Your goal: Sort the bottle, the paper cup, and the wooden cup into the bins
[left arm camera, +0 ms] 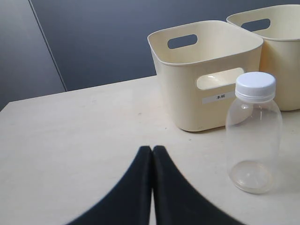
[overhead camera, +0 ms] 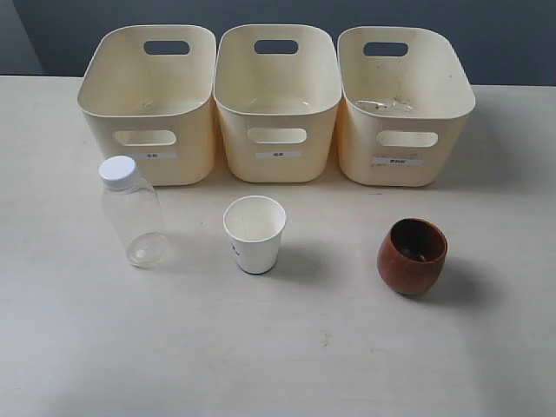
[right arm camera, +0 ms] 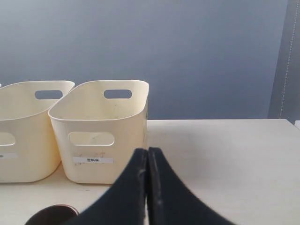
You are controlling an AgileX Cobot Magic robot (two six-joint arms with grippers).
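Note:
The clear bottle (overhead camera: 132, 211) with its white cap stands on the left of the table, and in the left wrist view the bottle (left arm camera: 253, 133) is off to one side of my left gripper (left arm camera: 152, 149), which is shut and empty. At the centre stands the white paper cup (overhead camera: 254, 234). The reddish-brown wooden cup (overhead camera: 412, 255) sits on the right; only its rim (right arm camera: 51, 214) shows in the right wrist view, beside my shut, empty right gripper (right arm camera: 147, 151). Three cream bins (overhead camera: 148, 102) (overhead camera: 277, 102) (overhead camera: 404, 104) line the back. Neither gripper shows in the exterior view.
The pale table (overhead camera: 278, 347) stretches toward the front below the three items. A dark blue-grey wall (right arm camera: 150, 47) stands behind the bins. Each bin carries a small white label (left arm camera: 220, 97) on its front.

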